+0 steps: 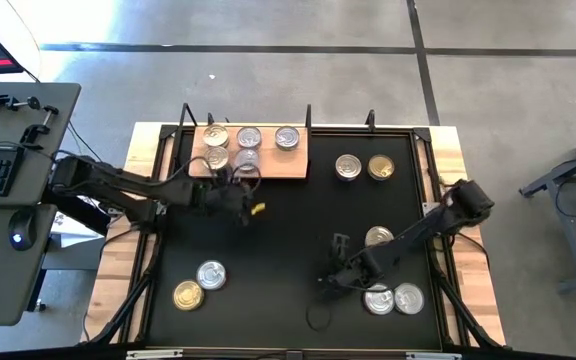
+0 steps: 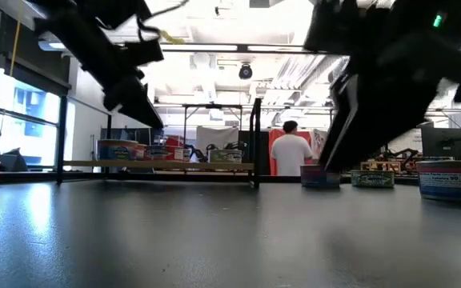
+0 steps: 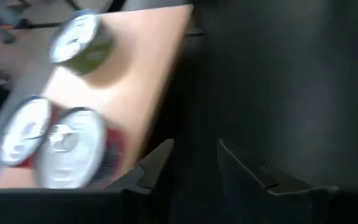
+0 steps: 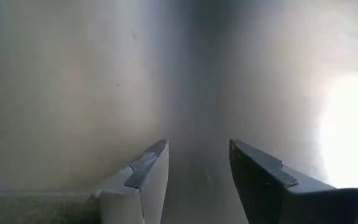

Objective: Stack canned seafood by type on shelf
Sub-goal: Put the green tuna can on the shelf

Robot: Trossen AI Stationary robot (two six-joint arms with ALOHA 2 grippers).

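Resting on the wooden shelf (image 1: 278, 165) were five tins (image 1: 248, 137); seven more sat on the black surface (image 1: 278, 250). Left gripper (image 1: 245, 197) and right gripper (image 1: 335, 262) both held parted jaws, empty.

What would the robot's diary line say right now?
left gripper: open, empty, beside shelf | right gripper: open, empty, over table | tins: five on shelf

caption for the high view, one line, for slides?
Left gripper open and empty at the front edge of the shelf holding five cans; right gripper open over the table.
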